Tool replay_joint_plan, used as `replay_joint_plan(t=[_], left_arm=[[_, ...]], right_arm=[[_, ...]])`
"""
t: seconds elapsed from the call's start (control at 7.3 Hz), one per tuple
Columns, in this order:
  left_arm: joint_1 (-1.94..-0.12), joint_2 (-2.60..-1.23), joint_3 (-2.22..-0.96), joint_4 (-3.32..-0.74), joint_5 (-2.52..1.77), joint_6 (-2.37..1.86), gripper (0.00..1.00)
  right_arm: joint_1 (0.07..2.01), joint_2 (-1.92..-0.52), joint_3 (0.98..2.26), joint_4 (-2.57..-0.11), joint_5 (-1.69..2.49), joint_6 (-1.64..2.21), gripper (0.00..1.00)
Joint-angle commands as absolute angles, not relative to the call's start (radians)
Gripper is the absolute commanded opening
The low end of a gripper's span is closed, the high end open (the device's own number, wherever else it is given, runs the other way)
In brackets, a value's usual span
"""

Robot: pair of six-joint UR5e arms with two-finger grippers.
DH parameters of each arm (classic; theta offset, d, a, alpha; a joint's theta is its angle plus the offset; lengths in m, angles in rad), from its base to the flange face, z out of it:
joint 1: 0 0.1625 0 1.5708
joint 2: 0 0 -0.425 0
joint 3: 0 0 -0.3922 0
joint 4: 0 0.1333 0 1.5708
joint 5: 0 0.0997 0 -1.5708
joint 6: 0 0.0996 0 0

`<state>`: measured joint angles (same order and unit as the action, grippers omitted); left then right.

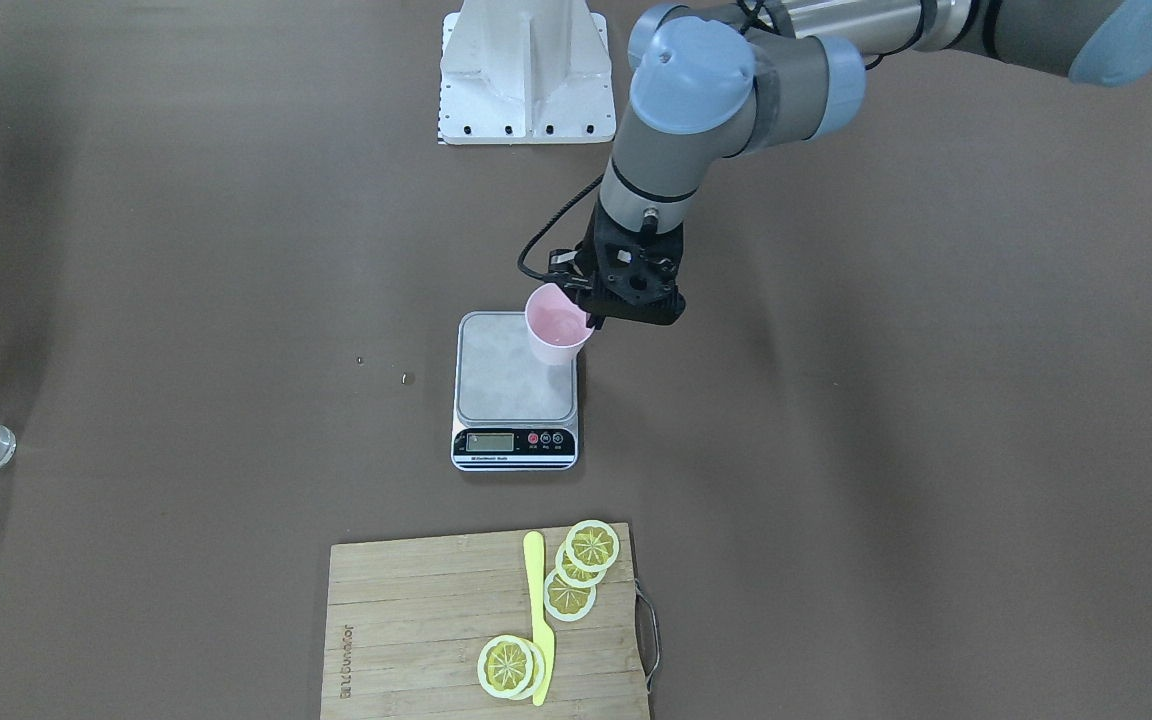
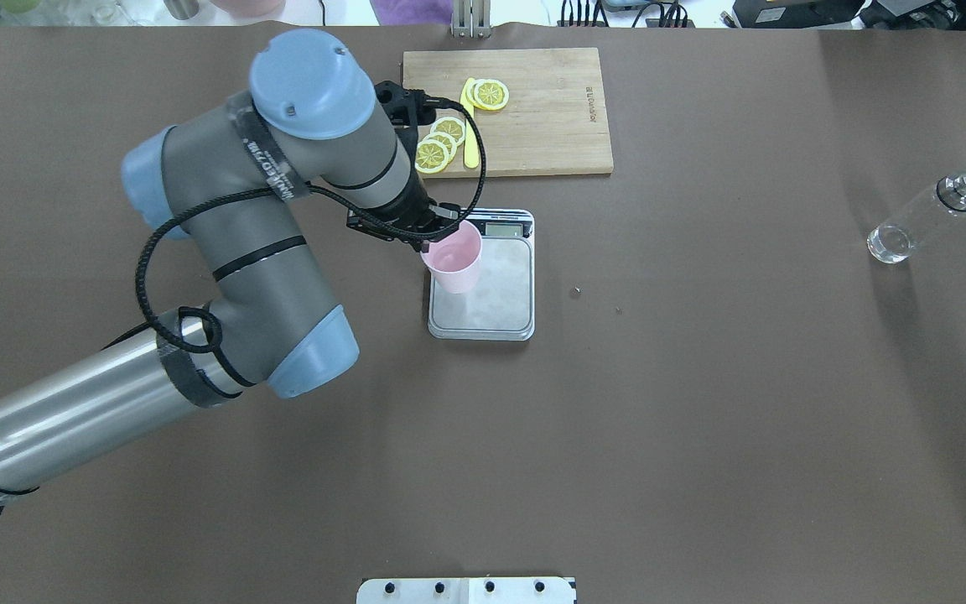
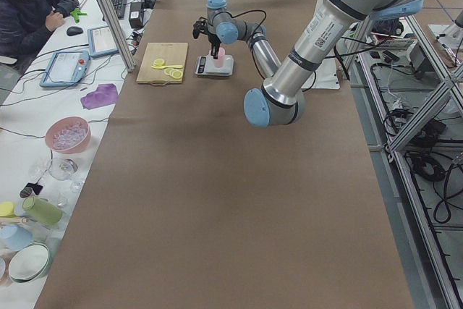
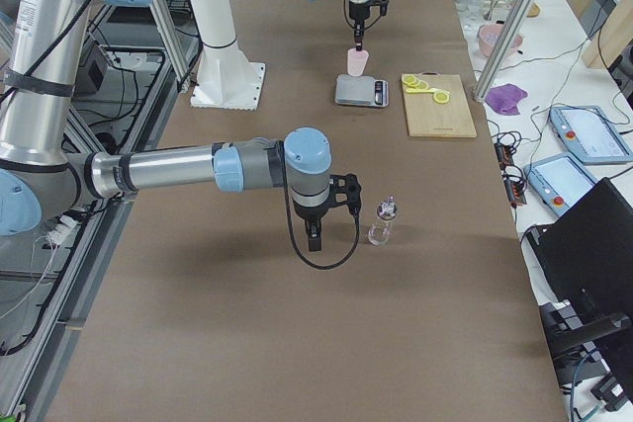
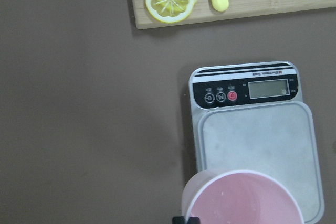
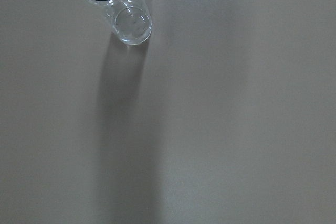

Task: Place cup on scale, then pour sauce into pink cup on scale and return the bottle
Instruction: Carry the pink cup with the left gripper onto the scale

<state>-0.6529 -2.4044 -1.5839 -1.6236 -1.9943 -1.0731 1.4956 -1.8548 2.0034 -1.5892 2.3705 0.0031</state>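
A wooden board (image 2: 533, 109) lies past the scale (image 2: 500, 294) on the side away from the robot. It carries lemon slices (image 2: 441, 143) and a yellow knife (image 2: 470, 151). Nothing stands between the board and the scale. A few small crumbs (image 2: 576, 291) dot the table (image 2: 701, 419) to the scale's right. The bottle (image 2: 923, 216) stands upright far off on the robot's right, well apart from the scale. The left arm comes in low from the robot's left with its elbow bent and its wrist pointing straight down beside the scale's left edge. The left gripper (image 2: 431, 243) pinches the cup (image 2: 454, 262) by its rim, on the side nearest the arm. The cup is upright and open end up, over the left part of the steel platform. Whether its base touches the platform cannot be told. The right arm reaches out level with its wrist turned down. The right gripper (image 4: 315, 234) hangs just beside the bottle without touching it. Whether its jaws are wide or narrow cannot be told.
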Motion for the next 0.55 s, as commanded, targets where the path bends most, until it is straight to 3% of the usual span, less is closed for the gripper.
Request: replay_joint_plan(t=[0.0,0.41], left_arm=[[-0.632,-2.477,-1.488,-1.635,-1.945,-1.094,0.0],[-0.623,-2.473,-1.485,-1.635,-1.939,-1.088,0.0]], right_arm=[[1.496,-1.855,2.003,-1.589,2.372,0.003,1.0],[1.494,-1.855,2.003,-1.589,2.37,0.003,1.0]])
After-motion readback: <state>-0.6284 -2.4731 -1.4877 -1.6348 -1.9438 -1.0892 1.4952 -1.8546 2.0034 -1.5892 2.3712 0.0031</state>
